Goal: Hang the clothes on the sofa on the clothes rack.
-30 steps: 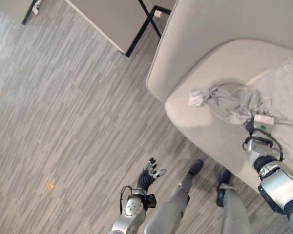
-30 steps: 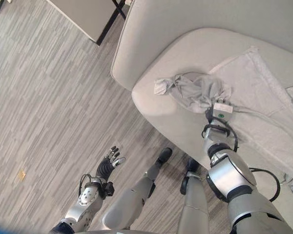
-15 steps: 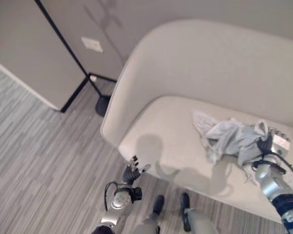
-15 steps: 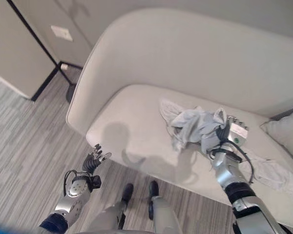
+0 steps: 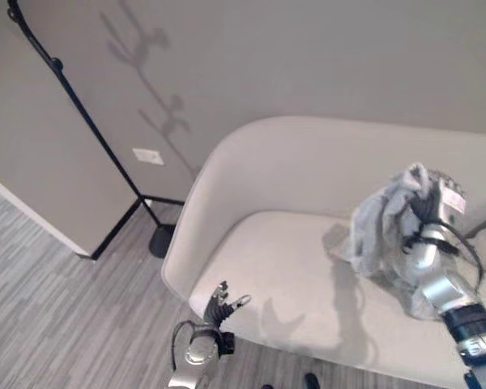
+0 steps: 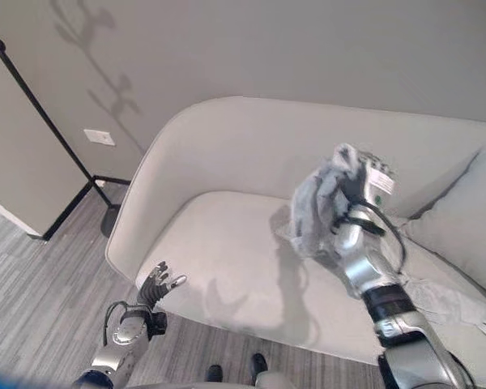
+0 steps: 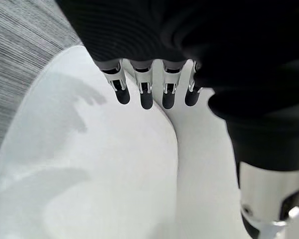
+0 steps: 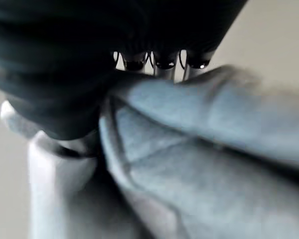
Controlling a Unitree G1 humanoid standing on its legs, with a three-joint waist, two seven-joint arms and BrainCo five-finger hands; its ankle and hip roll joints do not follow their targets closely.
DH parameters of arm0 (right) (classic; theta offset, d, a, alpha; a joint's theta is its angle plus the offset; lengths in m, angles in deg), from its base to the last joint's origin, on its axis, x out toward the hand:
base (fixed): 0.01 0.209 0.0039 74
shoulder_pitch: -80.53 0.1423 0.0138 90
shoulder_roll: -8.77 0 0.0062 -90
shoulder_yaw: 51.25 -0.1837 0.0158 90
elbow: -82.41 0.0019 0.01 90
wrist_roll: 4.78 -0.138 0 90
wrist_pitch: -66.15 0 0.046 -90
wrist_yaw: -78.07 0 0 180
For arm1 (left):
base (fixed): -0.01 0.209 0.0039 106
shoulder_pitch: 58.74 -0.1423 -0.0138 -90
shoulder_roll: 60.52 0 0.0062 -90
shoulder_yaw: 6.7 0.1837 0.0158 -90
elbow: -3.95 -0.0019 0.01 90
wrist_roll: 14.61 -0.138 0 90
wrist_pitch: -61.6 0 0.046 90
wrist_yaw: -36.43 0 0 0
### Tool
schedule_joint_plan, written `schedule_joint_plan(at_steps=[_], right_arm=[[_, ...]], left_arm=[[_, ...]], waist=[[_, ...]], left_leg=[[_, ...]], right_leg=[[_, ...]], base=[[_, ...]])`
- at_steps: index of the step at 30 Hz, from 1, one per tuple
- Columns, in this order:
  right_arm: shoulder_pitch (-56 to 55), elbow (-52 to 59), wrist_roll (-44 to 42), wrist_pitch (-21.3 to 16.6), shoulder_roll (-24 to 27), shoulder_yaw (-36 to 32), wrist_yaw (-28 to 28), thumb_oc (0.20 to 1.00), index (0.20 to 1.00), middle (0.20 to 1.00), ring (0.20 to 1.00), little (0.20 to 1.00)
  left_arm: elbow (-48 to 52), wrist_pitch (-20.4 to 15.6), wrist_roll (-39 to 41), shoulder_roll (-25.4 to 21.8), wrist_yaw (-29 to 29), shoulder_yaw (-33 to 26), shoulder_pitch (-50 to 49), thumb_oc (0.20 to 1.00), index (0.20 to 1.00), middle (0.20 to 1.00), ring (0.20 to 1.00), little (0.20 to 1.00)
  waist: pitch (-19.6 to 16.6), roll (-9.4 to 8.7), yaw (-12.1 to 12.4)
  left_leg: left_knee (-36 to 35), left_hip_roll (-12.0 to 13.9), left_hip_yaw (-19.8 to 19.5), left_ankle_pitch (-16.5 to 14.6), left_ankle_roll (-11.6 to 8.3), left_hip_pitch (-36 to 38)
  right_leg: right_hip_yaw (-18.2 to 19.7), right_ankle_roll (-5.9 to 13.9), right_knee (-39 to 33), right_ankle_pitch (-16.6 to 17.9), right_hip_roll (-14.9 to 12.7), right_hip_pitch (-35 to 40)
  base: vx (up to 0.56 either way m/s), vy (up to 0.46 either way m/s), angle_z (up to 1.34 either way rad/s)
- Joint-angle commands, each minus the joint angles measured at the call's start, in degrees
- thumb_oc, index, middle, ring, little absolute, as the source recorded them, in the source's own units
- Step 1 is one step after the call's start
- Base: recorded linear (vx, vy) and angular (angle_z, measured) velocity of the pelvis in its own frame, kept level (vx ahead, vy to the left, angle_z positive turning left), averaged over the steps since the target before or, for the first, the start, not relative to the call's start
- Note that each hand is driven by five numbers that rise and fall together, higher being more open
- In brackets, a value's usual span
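Note:
A crumpled grey garment point(image 5: 381, 223) hangs in the air above the seat of the pale sofa point(image 5: 275, 267). My right hand point(image 5: 429, 212) is raised over the sofa's right part and is shut on it. In the right wrist view the grey cloth point(image 8: 204, 164) bunches under the curled fingers. The black clothes rack point(image 5: 161, 241) stands on the floor left of the sofa, and its thin pole slants up to the top left. Low by the sofa's front edge, my left hand point(image 5: 219, 301) is open and holds nothing; its straight fingers point(image 7: 143, 94) point at the sofa point(image 7: 104, 169).
A pale cushion point(image 6: 462, 219) leans in the sofa's right corner. Another light cloth point(image 6: 449, 298) lies flat on the seat at the right. The wall runs behind the sofa and the rack. Grey striped floor lies to the left.
The camera has swung up from the floor towards the wall. My right hand has lifted the grey garment off the seat into the air. The left hand stays low and open.

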Motion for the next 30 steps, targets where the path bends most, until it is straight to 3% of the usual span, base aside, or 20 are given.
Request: schedule_joint_plan(at_steps=[1,3,11,12,18,26,30], right_arm=[[7.2,1.5,0.9,-2.4,-3.9,2.0,-0.6,0.2,0.2,0.2,0.2,0.2],[9.5,2.2,0.2,-2.9,-7.3,4.7,-1.2,0.2,0.2,0.2,0.2,0.2],[12.8,1.5,-1.6,-2.8,-12.5,8.3,-0.4,0.2,0.2,0.2,0.2,0.2],[15.1,1.7,-2.8,-3.1,-14.4,9.2,0.4,0.2,0.2,0.2,0.2,0.2],[19.9,3.3,-4.0,-5.2,-18.6,11.5,1.8,0.2,0.2,0.2,0.2,0.2],[28.2,1.8,-4.9,-7.5,-20.0,12.3,3.8,0.2,0.2,0.2,0.2,0.2],[31.9,1.2,-6.2,-8.2,-20.4,12.6,4.3,0.2,0.2,0.2,0.2,0.2]], left_arm=[[0.8,-0.6,-4.0,-0.5,2.8,0.1,0.4,1.0,1.0,1.0,1.0,1.0],[1.4,-0.1,-5.4,-0.2,4.1,1.0,0.0,1.0,1.0,1.0,1.0,1.0],[1.6,1.1,-10.5,0.3,8.8,2.0,1.1,1.0,1.0,1.0,1.0,1.0],[-0.1,0.9,-13.6,0.7,12.1,2.6,2.8,1.0,1.0,1.0,1.0,1.0],[-6.3,1.0,-19.7,1.5,18.9,4.4,8.2,1.0,1.0,1.0,1.0,1.0],[-14.8,3.4,-34.9,-1.7,26.7,7.4,14.4,1.0,1.0,1.0,1.0,1.0],[-16.1,4.9,-38.5,-3.4,29.1,7.8,15.9,1.0,1.0,1.0,1.0,1.0]], waist=[[-1.9,-3.16,1.6],[-2.5,-3.21,2.3],[-3.1,-3.71,3.6],[-3.4,-4.3,4.1],[-3.8,-5.11,4.5],[-4.3,-5.96,4.4],[-4.6,-6.28,4.5]], left_leg=[[0.4,-1.4,-1.2,-6.3,1.06,1.4],[0.3,-1.4,-1.5,-6.3,1.22,1.8],[0.2,-1.6,-2.4,-6.0,1.39,2.2],[0.2,-1.6,-2.9,-6.0,1.37,2.4],[0.4,-1.4,-3.3,-6.1,1.28,3.2],[0.7,-0.9,-3.2,-6.7,0.93,4.1],[0.7,-0.7,-3.1,-6.9,0.87,4.6]], right_leg=[[0.0,4.31,-4.3,0.4,-5.9,5.4],[-0.1,4.26,-4.3,0.4,-5.9,5.8],[-0.4,4.11,-4.0,0.2,-6.0,6.3],[-0.5,4.02,-3.7,0.0,-6.1,6.4],[-0.2,3.87,-3.0,-0.5,-5.9,6.4],[0.3,3.77,-2.1,-1.2,-5.5,6.5],[0.6,3.71,-1.4,-1.6,-5.2,6.4]], base=[[0.01,0.009,0.04],[0.0,0.007,0.04],[0.0,0.003,0.05],[0.0,-0.011,0.09],[0.01,-0.005,0.08],[0.0,-0.001,0.0],[0.01,-0.001,-0.01]])
